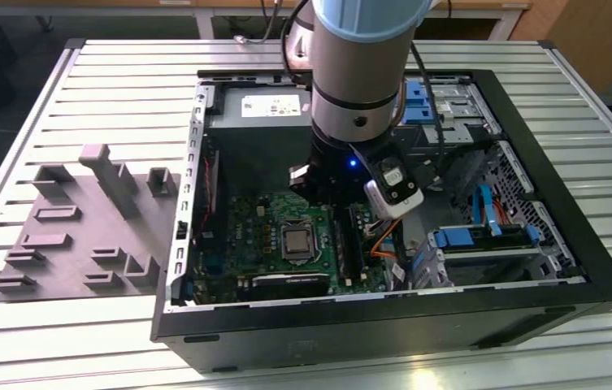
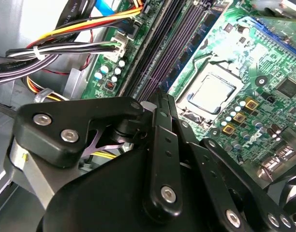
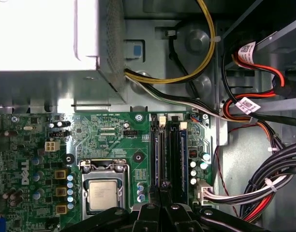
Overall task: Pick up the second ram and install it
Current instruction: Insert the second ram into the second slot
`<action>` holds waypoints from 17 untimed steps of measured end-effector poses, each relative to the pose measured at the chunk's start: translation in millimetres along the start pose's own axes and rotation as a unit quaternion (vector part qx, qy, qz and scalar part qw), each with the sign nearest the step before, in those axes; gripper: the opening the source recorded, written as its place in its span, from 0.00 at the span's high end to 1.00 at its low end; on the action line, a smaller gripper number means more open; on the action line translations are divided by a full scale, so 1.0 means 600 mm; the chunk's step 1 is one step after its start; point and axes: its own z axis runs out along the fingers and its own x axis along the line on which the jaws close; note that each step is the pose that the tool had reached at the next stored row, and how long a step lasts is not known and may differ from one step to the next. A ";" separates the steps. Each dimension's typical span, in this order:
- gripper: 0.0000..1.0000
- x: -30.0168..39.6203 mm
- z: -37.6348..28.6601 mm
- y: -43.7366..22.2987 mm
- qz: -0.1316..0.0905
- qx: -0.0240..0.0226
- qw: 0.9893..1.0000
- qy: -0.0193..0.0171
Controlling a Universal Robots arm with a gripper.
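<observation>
My gripper is shut, its black fingers pressed together right over the memory slots of the green motherboard. In the first wrist view the gripper sits at the near end of these slots. A long dark strip that looks like the second ram lies along a slot under the fingertips. I cannot tell whether the fingers pinch it or only rest on it. In the exterior view the arm reaches down into the open computer case, above the slots.
The silver processor sits beside the slots on the exterior view's left. Bundled cables run close on the other side. The power supply stands at the case's back. A grey moulded tray lies outside the case on the slatted table.
</observation>
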 end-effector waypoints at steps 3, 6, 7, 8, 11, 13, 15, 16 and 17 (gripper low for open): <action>0.89 -0.002 0.000 0.000 0.000 0.000 1.000 0.000; 0.89 -0.004 0.001 0.000 0.000 0.000 1.000 0.000; 0.89 -0.005 0.001 0.000 0.000 0.000 1.000 0.000; 0.89 -0.005 0.001 0.000 0.000 0.000 1.000 0.000; 0.89 -0.007 0.002 0.000 0.000 0.000 1.000 0.000; 0.89 -0.007 0.003 0.000 0.000 0.000 1.000 0.000; 0.89 -0.007 0.003 0.000 -0.001 0.000 1.000 0.000; 0.89 -0.007 0.003 0.000 -0.002 0.000 1.000 0.000; 0.89 -0.007 0.003 0.000 -0.002 0.000 1.000 0.000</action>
